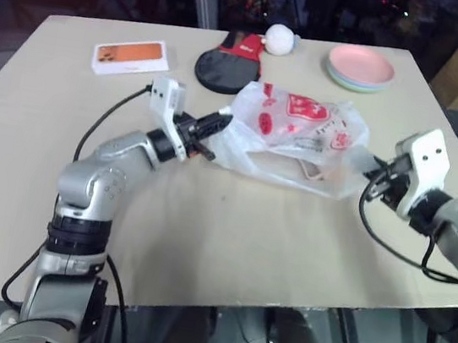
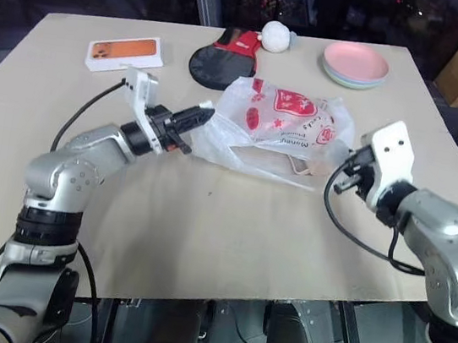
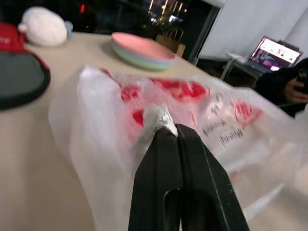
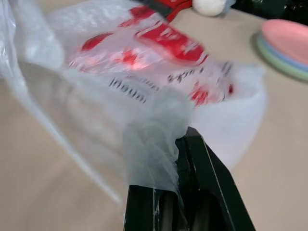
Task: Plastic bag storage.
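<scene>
Two grippers pinch the plastic bag point(image 1: 295, 138) at centre frame on the table point(image 1: 203, 236): left gripper point(image 1: 218, 124) jaws clamped on its left edge, right gripper point(image 4: 185, 144) jaws clamped on a bunched fold at its right. Pink plates point(image 1: 360, 68) upper right.

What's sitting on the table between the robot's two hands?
The plastic bag stretches between them: the left hand pinches one edge and the right hand pinches the other. The left eye view shows it, with a small pale object in the bag's opening.
</scene>
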`<state>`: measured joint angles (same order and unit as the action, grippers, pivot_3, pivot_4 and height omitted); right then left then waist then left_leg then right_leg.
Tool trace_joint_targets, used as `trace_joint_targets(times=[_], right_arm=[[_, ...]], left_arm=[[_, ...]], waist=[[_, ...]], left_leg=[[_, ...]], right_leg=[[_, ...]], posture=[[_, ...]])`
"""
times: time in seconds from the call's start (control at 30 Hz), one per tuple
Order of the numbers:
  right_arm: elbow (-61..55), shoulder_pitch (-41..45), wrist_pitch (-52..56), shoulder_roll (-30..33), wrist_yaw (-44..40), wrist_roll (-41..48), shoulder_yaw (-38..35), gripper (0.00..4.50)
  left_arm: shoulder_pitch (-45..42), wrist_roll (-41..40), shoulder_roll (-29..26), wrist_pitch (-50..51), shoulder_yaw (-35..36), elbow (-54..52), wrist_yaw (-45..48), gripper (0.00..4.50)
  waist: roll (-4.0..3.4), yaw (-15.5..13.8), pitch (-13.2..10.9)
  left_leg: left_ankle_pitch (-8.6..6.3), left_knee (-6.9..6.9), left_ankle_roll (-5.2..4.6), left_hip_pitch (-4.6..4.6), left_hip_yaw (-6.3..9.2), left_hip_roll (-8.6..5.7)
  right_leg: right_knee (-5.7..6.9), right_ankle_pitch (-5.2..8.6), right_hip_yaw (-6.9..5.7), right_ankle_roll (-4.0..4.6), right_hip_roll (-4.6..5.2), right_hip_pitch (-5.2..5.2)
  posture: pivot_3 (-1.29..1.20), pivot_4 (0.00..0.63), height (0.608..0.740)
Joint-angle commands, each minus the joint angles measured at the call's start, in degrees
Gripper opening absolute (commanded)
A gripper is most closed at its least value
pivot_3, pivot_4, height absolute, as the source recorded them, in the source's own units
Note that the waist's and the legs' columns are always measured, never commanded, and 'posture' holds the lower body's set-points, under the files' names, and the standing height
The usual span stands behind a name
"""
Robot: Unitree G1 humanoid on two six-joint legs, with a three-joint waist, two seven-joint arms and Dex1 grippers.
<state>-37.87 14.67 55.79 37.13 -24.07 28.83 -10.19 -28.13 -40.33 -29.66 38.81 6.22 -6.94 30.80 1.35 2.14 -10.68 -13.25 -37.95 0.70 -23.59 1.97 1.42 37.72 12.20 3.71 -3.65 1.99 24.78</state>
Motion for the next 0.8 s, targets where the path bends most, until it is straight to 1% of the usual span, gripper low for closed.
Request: trace_joint_targets(times=[0.03, 0.07, 0.1, 0.13, 0.17, 0.2, 0.23, 0.27, 0.33, 0.37, 0.4, 0.43, 0.47, 0.5, 0.63, 0.73, 0.8], right_arm=[[-3.79, -4.30, -3.38, -0.43, -1.75, 1.10, -1.04, 0.00], [-4.02, -5.19, -4.60, -0.45, -1.60, 0.42, -0.76, 0.00], [-4.48, -6.19, -5.72, -0.49, -1.58, -0.06, -0.79, 0.57], [-4.95, -6.93, -6.41, -0.63, -1.40, -0.17, -1.15, 0.79], [-5.94, -8.12, -7.04, -0.54, -1.76, 0.30, -2.10, 1.35], [-7.69, -10.46, -7.85, -0.18, -2.63, 0.93, -3.70, 1.72], [-9.32, -12.87, -8.22, 0.17, -3.48, 1.77, -5.40, 2.26], [-11.28, -16.20, -8.34, 0.64, -4.96, 3.09, -7.43, 2.71], [-14.28, -24.09, -9.45, 1.76, -8.18, 3.68, -11.43, 3.64], [-15.14, -27.95, -10.61, 2.03, -9.60, 3.31, -13.30, 4.26], [-15.58, -31.23, -11.80, 2.05, -10.78, 2.92, -15.06, 4.49], [-15.69, -33.98, -13.26, 1.98, -11.87, 2.61, -16.71, 4.50], [-15.29, -36.14, -14.86, 1.86, -12.55, 1.85, -18.03, 4.50], [-14.28, -37.61, -16.73, 1.65, -12.71, 0.50, -18.86, 4.50], [-9.63, -40.09, -21.70, 1.03, -13.92, -1.52, -19.16, 4.50], [-7.04, -40.70, -24.50, 0.85, -14.63, -2.67, -18.86, 4.50], [-5.41, -40.94, -25.97, 0.22, -14.58, -2.96, -19.59, 4.50]], left_arm=[[2.72, 1.33, -0.74, -0.47, 0.68, -2.61, 1.04, 0.02], [4.03, 2.05, -1.51, -1.64, 0.72, -3.32, 2.42, 0.02], [5.28, 1.07, -1.66, -1.52, 1.78, -4.25, 3.06, 0.00], [6.24, -0.73, -1.66, -1.14, 2.88, -5.31, 4.32, 0.00], [7.64, -1.43, -2.07, -1.42, 3.50, -6.86, 5.50, 0.56], [9.92, -1.79, -2.58, -2.18, 4.36, -8.46, 6.81, 0.80], [12.18, -1.45, -3.16, -3.26, 4.98, -9.91, 7.91, 1.29], [14.71, -1.20, -3.76, -4.16, 5.85, -11.33, 8.95, 1.69], [19.03, -1.31, -4.96, -5.06, 7.99, -13.20, 10.56, 2.62], [21.01, -1.30, -5.52, -5.32, 9.22, -13.61, 11.00, 3.19], [22.65, -1.29, -5.92, -5.41, 10.50, -13.73, 11.03, 3.45], [24.17, -1.08, -6.38, -5.58, 11.66, -13.83, 11.01, 4.06], [25.33, -0.89, -6.63, -5.67, 12.83, -13.76, 10.59, 4.39], [25.85, -1.49, -6.69, -4.92, 14.26, -13.26, 9.70, 4.48], [25.22, -0.77, -7.85, -4.24, 17.14, -9.22, 8.48, 4.48], [23.73, -1.17, -8.24, -3.74, 18.23, -7.40, 7.85, 4.48], [23.14, -1.74, -8.84, -3.27, 19.12, -7.05, 7.96, 4.48]], waist=[[0.01, 0.03, 0.01], [0.00, 0.08, 0.01], [0.00, 0.22, 0.01], [0.02, 0.30, 0.02], [0.04, 0.27, 0.03], [0.04, 0.21, 0.03], [0.04, 0.16, 0.04], [0.03, 0.08, 0.05], [0.03, -0.14, 0.07], [0.03, -0.27, 0.07], [0.05, -0.41, 0.09], [0.08, -0.41, 0.10], [0.11, -0.41, 0.12], [0.15, -0.43, 0.15], [0.46, -0.32, 0.34], [0.45, -0.21, 0.33], [0.46, -0.21, 0.33]], left_leg=[[0.00, -0.04, 0.00, 0.12, -0.01, 0.00], [0.00, -0.15, 0.00, 0.09, -0.01, 0.01], [0.00, -0.30, 0.00, 0.05, -0.02, 0.03], [0.00, -0.35, 0.00, 0.05, -0.05, 0.04], [0.00, -0.36, 0.00, 0.07, -0.07, 0.05], [0.00, -0.37, 0.00, 0.06, -0.06, 0.06], [0.00, -0.37, 0.00, 0.02, -0.03, 0.07], [0.00, -0.35, 0.00, 0.02, -0.02, 0.08], [-0.02, -0.27, -0.01, -0.04, -0.02, 0.08], [-0.03, -0.27, -0.03, -0.03, -0.02, 0.09], [-0.05, -0.27, -0.05, -0.05, -0.02, 0.09], [-0.08, -0.28, -0.10, -0.08, -0.04, 0.09], [-0.09, -0.28, -0.12, -0.07, -0.06, 0.09], [-0.10, -0.32, -0.12, -0.09, -0.08, 0.09], [-0.09, -0.41, -0.12, 0.07, -0.11, 0.12], [-0.11, -0.39, -0.08, 0.70, -0.13, 0.15], [-0.14, -0.36, -0.04, 0.81, -0.10, 0.16]], right_leg=[[-0.01, 0.05, 0.01, 0.00, 0.00, -0.14], [0.00, 0.12, 0.01, 0.09, 0.00, -0.15], [0.01, 0.12, 0.02, 0.07, -0.02, -0.15], [0.02, 0.10, 0.06, 0.05, -0.03, -0.15], [0.04, 0.09, 0.08, 0.04, -0.03, -0.15], [0.05, 0.09, 0.08, 0.04, -0.04, -0.15], [0.05, 0.10, 0.07, 0.04, -0.06, -0.12], [0.07, 0.08, 0.06, 0.03, -0.06, -0.12], [0.03, -0.01, 0.05, -0.08, -0.06, -0.09], [0.02, -0.01, 0.03, -0.04, -0.05, -0.10], [-0.01, 0.00, 0.02, -0.04, -0.05, -0.10], [-0.10, 0.03, 0.01, -0.10, -0.03, -0.10], [-0.11, 0.08, 0.01, -0.12, -0.02, -0.11], [-0.12, 0.18, 0.02, 0.02, 0.00, -0.10], [-0.08, 0.18, 0.04, -0.01, -0.01, -0.20], [-0.10, 0.19, 0.06, 0.01, 0.02, -0.75], [-0.20, 0.19, 0.05, 0.01, 0.03, -0.88]], posture=[[0.00, 0.150, 0.740], [0.00, 0.150, 0.740], [0.00, 0.150, 0.740], [0.00, 0.150, 0.740], [0.00, 0.150, 0.740], [0.00, 0.150, 0.740], [0.00, 0.150, 0.740], [0.00, 0.150, 0.740], [0.00, 0.150, 0.740], [0.00, 0.150, 0.740], [0.00, 0.150, 0.740], [0.00, 0.150, 0.740], [0.00, 0.150, 0.740], [0.00, 0.150, 0.740], [0.00, 0.150, 0.740], [0.00, 0.150, 0.740], [0.00, 0.150, 0.740]])
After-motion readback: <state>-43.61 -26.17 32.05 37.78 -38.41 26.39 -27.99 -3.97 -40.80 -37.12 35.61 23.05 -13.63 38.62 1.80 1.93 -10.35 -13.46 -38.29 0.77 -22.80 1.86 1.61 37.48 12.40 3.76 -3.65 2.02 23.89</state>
